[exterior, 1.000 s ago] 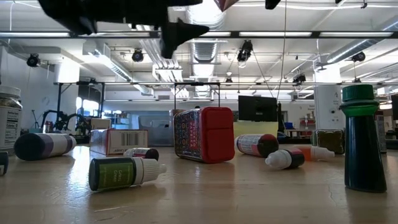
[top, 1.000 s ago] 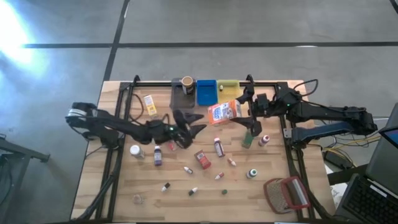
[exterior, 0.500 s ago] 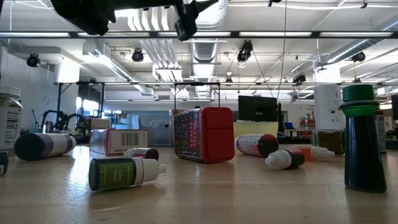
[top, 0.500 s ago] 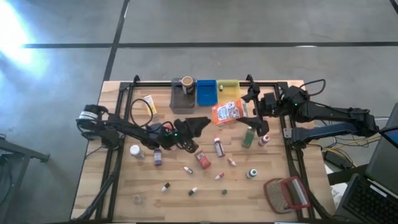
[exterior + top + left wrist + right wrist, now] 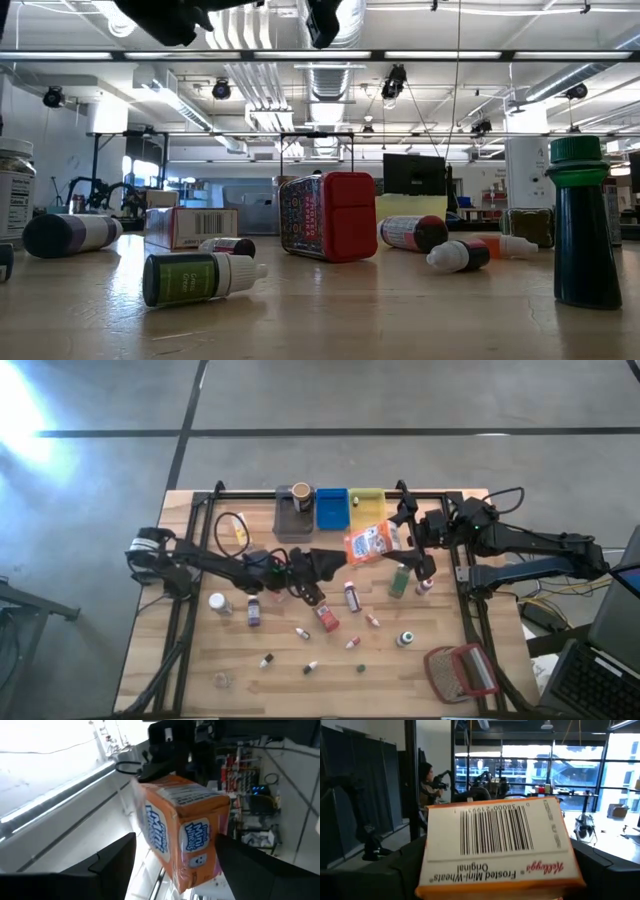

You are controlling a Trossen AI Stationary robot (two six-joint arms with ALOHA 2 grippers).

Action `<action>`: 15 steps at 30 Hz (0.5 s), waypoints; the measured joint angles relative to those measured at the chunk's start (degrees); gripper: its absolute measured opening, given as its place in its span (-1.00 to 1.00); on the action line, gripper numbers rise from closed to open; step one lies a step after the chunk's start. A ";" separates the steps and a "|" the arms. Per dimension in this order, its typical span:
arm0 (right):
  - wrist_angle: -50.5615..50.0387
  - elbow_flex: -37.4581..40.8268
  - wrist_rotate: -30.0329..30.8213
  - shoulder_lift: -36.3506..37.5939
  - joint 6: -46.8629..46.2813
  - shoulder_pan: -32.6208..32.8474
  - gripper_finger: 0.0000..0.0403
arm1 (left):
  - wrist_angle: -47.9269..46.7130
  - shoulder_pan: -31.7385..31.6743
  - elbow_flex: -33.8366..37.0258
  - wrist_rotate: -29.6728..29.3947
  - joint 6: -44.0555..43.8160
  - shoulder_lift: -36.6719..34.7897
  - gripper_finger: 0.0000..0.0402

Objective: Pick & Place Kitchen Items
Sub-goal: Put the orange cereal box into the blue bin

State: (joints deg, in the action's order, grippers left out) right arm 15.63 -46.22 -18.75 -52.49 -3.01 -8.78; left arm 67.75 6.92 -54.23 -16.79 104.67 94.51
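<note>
Box (image 5: 366, 543) btwn both grippers, midair.

Both hands (image 5: 325, 563) (image 5: 400, 540) raised mid-table

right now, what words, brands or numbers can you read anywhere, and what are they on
"Kellogg's", on the orange cereal box between the right gripper's fingers.
"Frosted Mini-Wheats Original", same face.
"38000", beside its barcode.
"Mini Wheats", on the box's front, near the left gripper.
"Green", faintly, on the lying dropper bottle.
Print on the red packet, the barcoded box and the jar is too small to read.
</note>
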 joint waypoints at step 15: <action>0.72 -1.68 -0.80 -0.13 0.16 0.02 0.54 | -3.23 -0.85 -0.82 0.11 -1.67 0.06 0.38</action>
State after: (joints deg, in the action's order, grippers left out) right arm 16.35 -47.90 -19.55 -52.62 -2.85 -8.75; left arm 64.51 6.07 -55.05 -16.68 103.00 94.56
